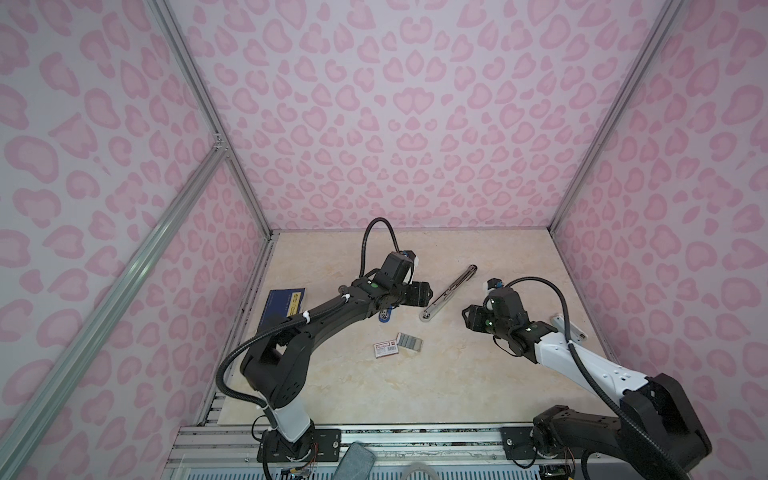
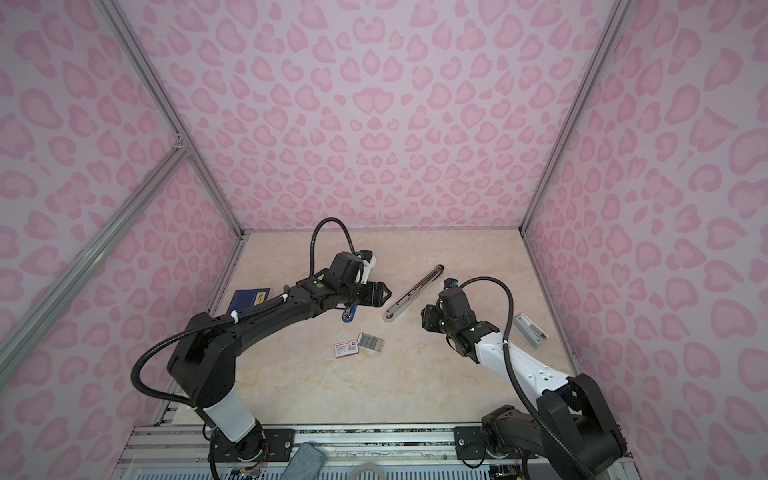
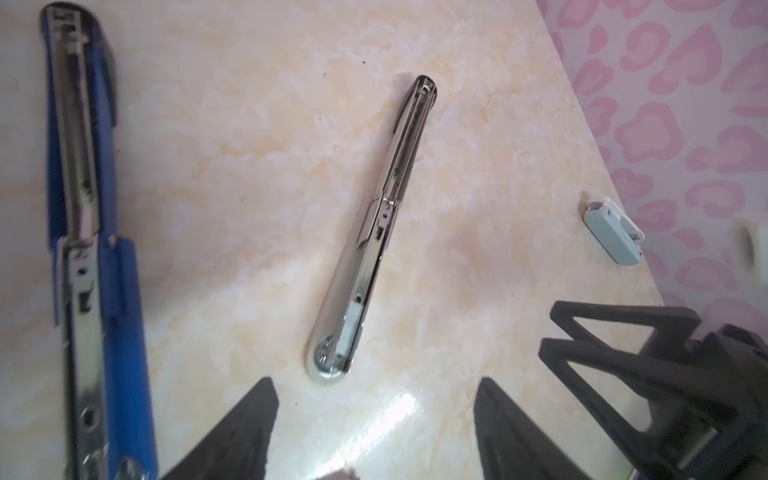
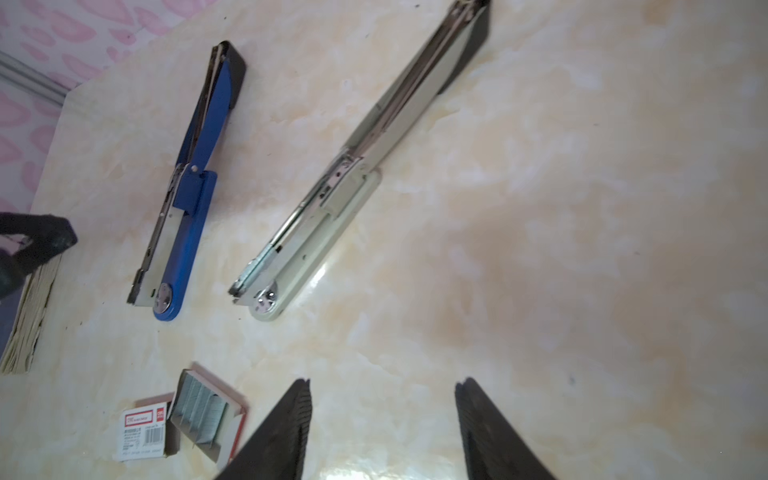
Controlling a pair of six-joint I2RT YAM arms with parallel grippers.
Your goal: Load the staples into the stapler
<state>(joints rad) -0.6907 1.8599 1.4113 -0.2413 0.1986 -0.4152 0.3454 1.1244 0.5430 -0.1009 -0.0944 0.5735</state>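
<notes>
Grey staples [image 4: 199, 409] — shiny ridged strips side by side in their open tray [image 4: 237, 428] — lie on the counter [image 4: 540, 249] beside the white red-labelled box [image 4: 143, 432]. The left end effector [image 3: 374, 386] gapes wide and empty; the right end effector [image 4: 384, 384] is part open and empty.
</notes>
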